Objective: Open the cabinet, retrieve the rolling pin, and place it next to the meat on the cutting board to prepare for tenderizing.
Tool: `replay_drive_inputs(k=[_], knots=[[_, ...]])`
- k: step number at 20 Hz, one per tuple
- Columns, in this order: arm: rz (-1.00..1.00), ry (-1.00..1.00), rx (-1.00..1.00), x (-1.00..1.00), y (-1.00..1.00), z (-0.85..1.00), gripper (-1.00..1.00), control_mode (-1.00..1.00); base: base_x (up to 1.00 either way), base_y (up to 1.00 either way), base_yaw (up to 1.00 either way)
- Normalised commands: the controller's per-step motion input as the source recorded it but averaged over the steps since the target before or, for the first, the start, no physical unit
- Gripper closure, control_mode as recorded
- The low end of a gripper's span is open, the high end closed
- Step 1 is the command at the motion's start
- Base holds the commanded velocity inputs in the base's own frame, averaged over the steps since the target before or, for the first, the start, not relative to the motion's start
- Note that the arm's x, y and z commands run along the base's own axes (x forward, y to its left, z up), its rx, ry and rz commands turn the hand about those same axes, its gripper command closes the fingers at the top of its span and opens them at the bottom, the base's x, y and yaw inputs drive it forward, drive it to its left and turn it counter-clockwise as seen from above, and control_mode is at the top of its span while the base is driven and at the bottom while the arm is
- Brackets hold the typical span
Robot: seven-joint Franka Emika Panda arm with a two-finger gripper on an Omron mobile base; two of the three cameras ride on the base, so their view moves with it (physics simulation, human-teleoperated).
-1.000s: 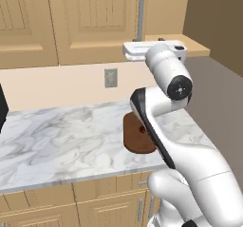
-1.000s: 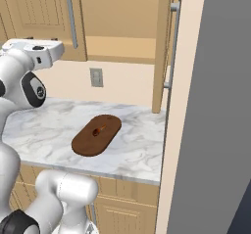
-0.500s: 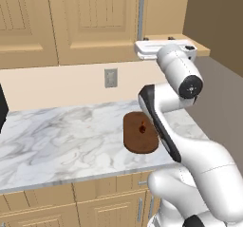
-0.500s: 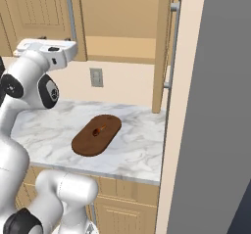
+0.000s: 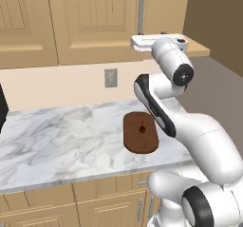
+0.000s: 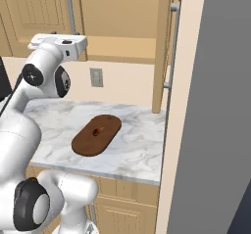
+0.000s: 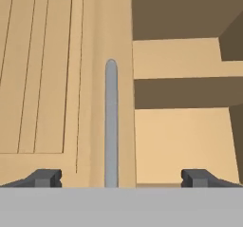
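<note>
Marbled white-and-grey stone makes up the desk (image 5: 61, 136) in this kitchen, smooth and veined, and sitting on it is the dark brown oval wooden cutting board (image 5: 141, 132), thick and round-ended, with the tiny reddish-brown lump of meat (image 5: 142, 128) near its middle, waiting for company. Up above, the light tan wood wall cabinet (image 5: 90, 22) has its right door (image 6: 162, 42) swung out, so a plain bare shelf (image 6: 117, 49) shows in the opening, while the left raised-panel door looks shut, its long vertical grey bar handle (image 7: 111, 121) smooth and round-topped. And the pincer (image 7: 121, 178) is right there, jaws spread as wide as they go, gripping nothing, with that bar rising between the two dark fingertips (image 7: 45, 177); my read is it's lined up to take the handle and pull the second door open. The slim brown wooden rolling pin is nowhere on the visible shelf half, so I judge it's behind that closed door, though I can't tell for sure.
</note>
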Motion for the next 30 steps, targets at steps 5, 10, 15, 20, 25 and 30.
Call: replay_drive_inputs(k=[5, 10, 15, 20, 25, 30], knots=[[0.03, 0.00, 0.00, 0.46, 0.06, 0.00, -1.00, -1.00, 0.00, 0.00, 0.00], [0.00, 0.00, 0.00, 0.53, 0.07, 0.00, -1.00, -1.00, 0.00, 0.00, 0.00], [-0.03, 0.00, -0.03, 0.49, 0.18, 0.00, -1.00, -1.00, 0.00, 0.00, 0.00], [-0.04, 0.00, -0.04, 0.43, 0.18, 0.00, -1.00, -1.00, 0.00, 0.00, 0.00], [-0.04, 0.00, -0.05, 0.51, 0.23, -0.01, 1.00, -1.00, 0.00, 0.00, 0.00], [-0.03, 0.00, -0.04, 0.49, 0.19, -0.01, 1.00, -1.00, 0.00, 0.00, 0.00]])
